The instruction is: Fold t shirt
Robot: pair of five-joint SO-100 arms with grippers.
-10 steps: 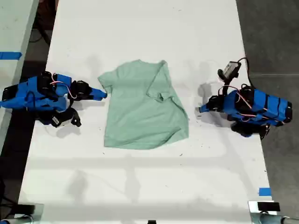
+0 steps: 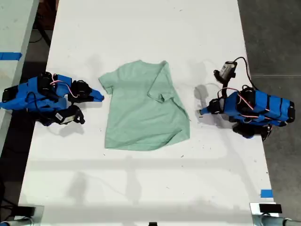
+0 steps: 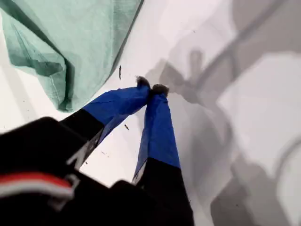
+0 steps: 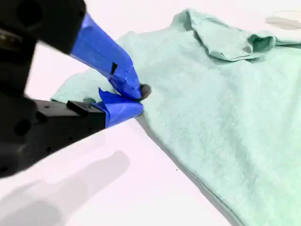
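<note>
White table (image 2: 141,28) carries the wrinkled t shirt (image 2: 143,113).

Tabletop (image 2: 150,28) bare all around the t shirt (image 2: 143,110); open passage on every side of it. My second gripper (image 2: 99,98), tips closed, sits just beside the sleeve at the exterior view's left. My first gripper (image 2: 203,112), tips closed, stands clear of the cloth at the exterior view's right, a bare strip between.

white table (image 2: 146,28), blue tape marks (image 2: 266,193), grey floor (image 2: 273,33)
</note>
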